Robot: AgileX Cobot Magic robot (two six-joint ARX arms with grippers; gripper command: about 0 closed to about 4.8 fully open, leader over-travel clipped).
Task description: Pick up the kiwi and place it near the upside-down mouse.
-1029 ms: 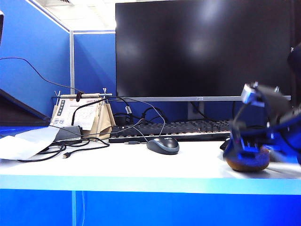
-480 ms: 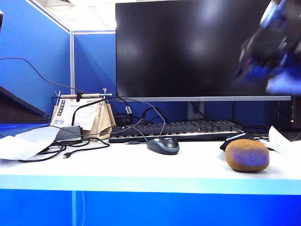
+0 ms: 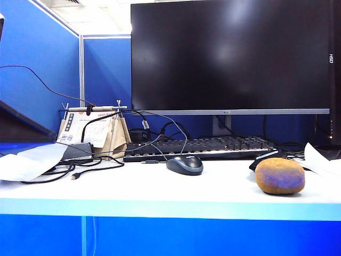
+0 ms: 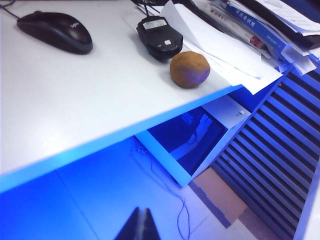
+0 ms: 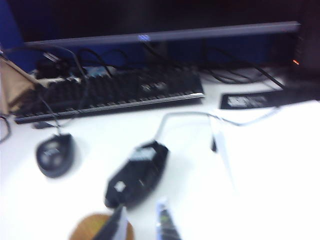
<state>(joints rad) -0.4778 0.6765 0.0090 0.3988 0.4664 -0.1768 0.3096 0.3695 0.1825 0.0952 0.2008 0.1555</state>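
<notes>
White desk (image 3: 133, 189) holds kiwi (image 3: 280, 175) beside upside-down mouse (image 4: 159, 36); left claw shut, right claw's state unclear.

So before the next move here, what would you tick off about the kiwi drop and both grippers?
1. kiwi resting on the desk, free of any gripper: ok.
2. Kiwi beside the upside-down mouse, on its desk-edge side: ok.
3. Kiwi touching that mouse or just apart: cannot tell.
4. right gripper above the kiwi, holding nothing: ok; jaws open or shut: cannot tell.
5. left gripper hanging off the desk edge, away from the kiwi: ok; jaws shut: ok.
</notes>
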